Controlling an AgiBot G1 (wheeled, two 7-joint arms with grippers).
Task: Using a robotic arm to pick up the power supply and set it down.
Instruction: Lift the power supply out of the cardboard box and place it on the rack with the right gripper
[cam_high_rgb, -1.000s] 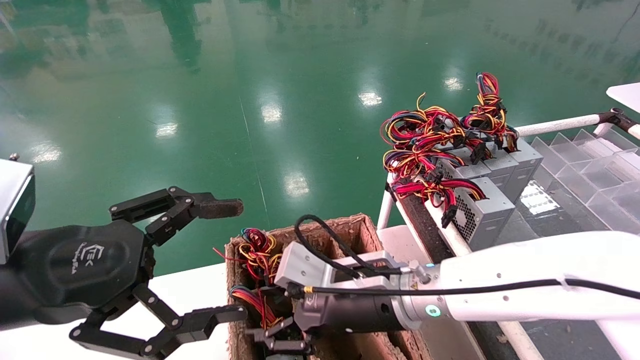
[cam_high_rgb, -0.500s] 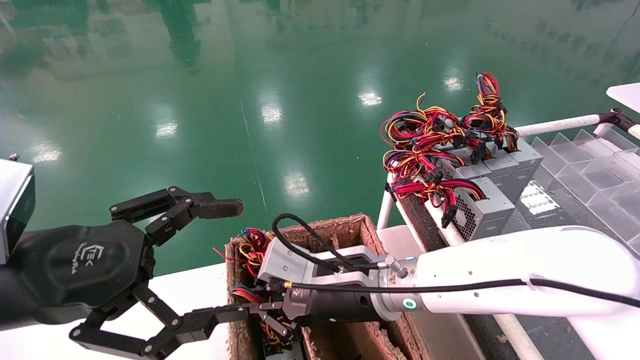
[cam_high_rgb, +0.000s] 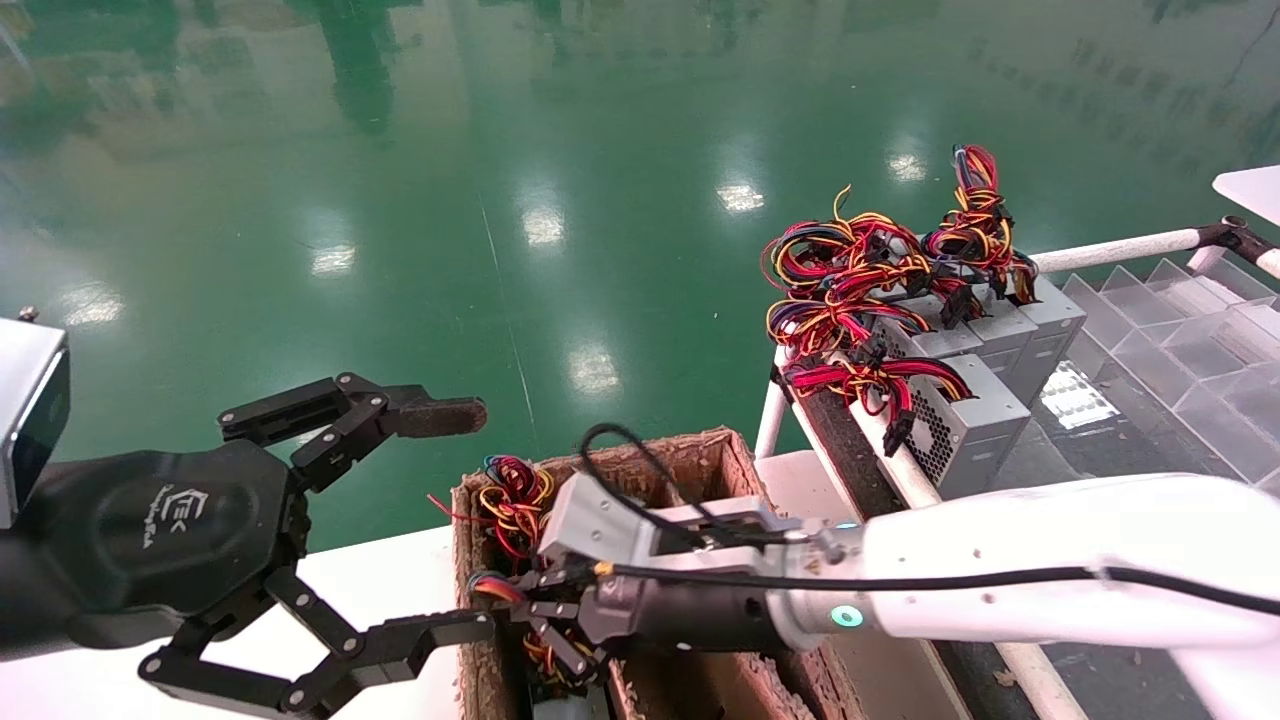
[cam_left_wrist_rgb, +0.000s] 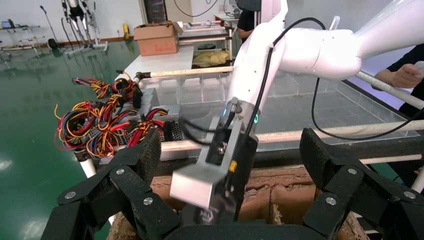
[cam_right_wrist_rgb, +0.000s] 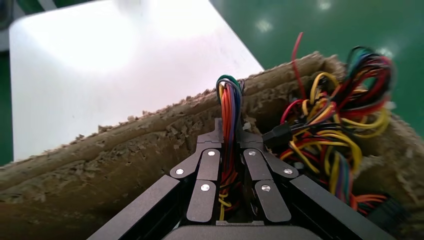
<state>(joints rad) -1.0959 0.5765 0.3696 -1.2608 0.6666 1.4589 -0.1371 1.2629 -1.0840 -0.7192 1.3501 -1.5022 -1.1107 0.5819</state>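
A glossy green floor (cam_high_rgb: 420, 200) fills most of the head view, carrying bright reflections of ceiling lights (cam_high_rgb: 543, 226). A white table (cam_high_rgb: 380, 580) shows at the lower left, and on the right a rack of white tubes (cam_high_rgb: 1110, 248) holds clear plastic dividers (cam_high_rgb: 1170, 340). In the left wrist view a cardboard carton (cam_left_wrist_rgb: 157, 39) rests on a far table, stands (cam_left_wrist_rgb: 75, 25) line a pale wall, and a person in black (cam_left_wrist_rgb: 400, 75) stands at the side.

The power supply's (cam_high_rgb: 560, 705) body sits low in the cardboard box (cam_high_rgb: 480, 640), cut off by the head view's bottom edge. The right gripper (cam_right_wrist_rgb: 229, 131) and wires (cam_right_wrist_rgb: 227, 115) cover the rest.
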